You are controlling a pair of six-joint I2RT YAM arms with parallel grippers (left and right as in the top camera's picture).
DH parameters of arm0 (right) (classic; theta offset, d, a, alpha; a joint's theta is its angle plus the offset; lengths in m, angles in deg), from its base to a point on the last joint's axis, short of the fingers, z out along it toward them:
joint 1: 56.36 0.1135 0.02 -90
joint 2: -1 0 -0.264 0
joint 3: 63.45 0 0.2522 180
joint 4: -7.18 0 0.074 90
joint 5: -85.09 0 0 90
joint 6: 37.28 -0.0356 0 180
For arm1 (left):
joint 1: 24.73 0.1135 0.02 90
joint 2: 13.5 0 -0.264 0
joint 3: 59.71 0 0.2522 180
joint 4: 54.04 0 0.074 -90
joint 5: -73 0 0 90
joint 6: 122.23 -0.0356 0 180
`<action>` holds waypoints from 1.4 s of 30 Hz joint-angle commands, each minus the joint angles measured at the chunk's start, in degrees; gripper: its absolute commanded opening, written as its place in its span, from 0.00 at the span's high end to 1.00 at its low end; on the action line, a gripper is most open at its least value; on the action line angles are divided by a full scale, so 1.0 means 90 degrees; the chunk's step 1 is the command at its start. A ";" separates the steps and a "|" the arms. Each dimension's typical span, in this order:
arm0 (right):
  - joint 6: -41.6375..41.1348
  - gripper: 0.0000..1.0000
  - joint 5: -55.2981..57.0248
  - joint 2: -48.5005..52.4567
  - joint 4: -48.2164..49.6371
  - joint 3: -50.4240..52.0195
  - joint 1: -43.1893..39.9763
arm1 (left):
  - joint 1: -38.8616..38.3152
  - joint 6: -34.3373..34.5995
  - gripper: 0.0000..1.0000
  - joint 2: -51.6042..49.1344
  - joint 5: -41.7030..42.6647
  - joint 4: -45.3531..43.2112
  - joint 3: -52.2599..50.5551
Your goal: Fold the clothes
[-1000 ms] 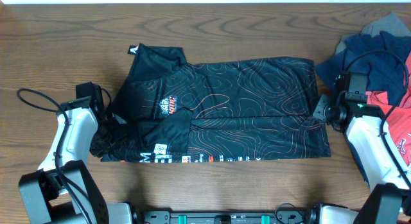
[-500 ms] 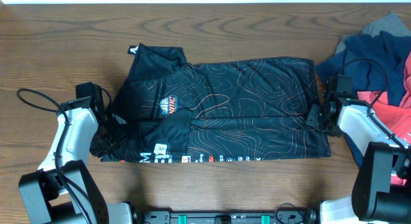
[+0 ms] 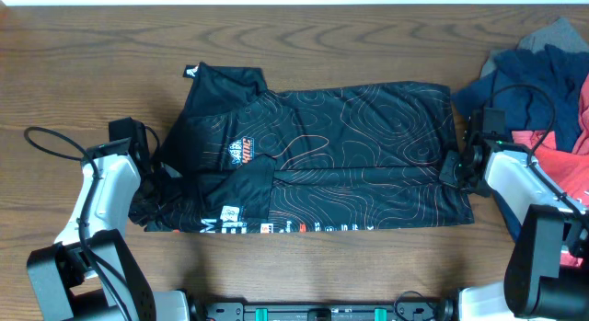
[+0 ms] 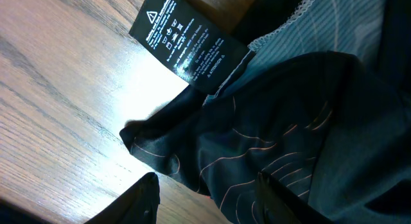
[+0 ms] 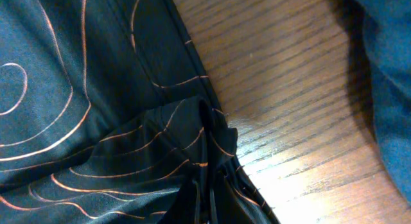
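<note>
Where the jersey is: the black jersey point(image 3: 350, 146) with thin orange contour lines lies spread out in the middle of the wooden table point(image 3: 92, 63), collar end to the left, hem end to the right. The lower part is doubled over, so white lettering and logos run along the front edge.

Care label: black with white print, sticking out onto bare wood at the jersey's left end point(image 4: 186, 41), seen from the left wrist.

Right gripper: down at the jersey's right edge point(image 3: 457, 165). It's clenched on the cloth there; the right wrist view shows the edge gathered into tight pleats right where the jaws meet.

Left gripper: at the jersey's left edge point(image 3: 155, 178), low over a rumpled bit of fabric. Its fingers point(image 4: 142, 197) stand apart, released, with a strip of bare wood between the near one and the cloth, so nothing is grasped.

Other clothes: a loose heap at the table's right edge, just beside the right arm. Navy piece point(image 3: 529, 82) nearest the jersey, grey one point(image 3: 557, 34) behind it, coral-red one point(image 3: 557, 151) in front.

Cable: a black loop point(image 3: 55, 142) fixed to the left arm, above the wood.
</note>
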 commanded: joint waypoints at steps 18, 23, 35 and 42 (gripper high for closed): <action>0.0015 0.63 -0.0017 -0.0170 0.1197 -0.0197 -0.0032 | 0.0034 -0.0078 0.51 0.0117 -0.0005 -0.0015 0.0192; 0.0022 0.55 -0.0204 -0.0500 0.0636 -0.0253 -0.0032 | 0.0032 -0.0442 0.45 0.0449 0.0505 -0.0206 0.0746; 0.0401 0.31 -0.1326 -0.2140 -0.0787 -0.0811 -0.0024 | -0.0644 -0.1804 0.24 -0.0129 0.1889 -0.3274 0.1848; 0.0403 0.29 -0.1387 -0.2302 -0.1413 -0.0811 -0.0022 | -0.1030 -0.1802 0.21 -0.1297 0.1889 -0.5115 0.1851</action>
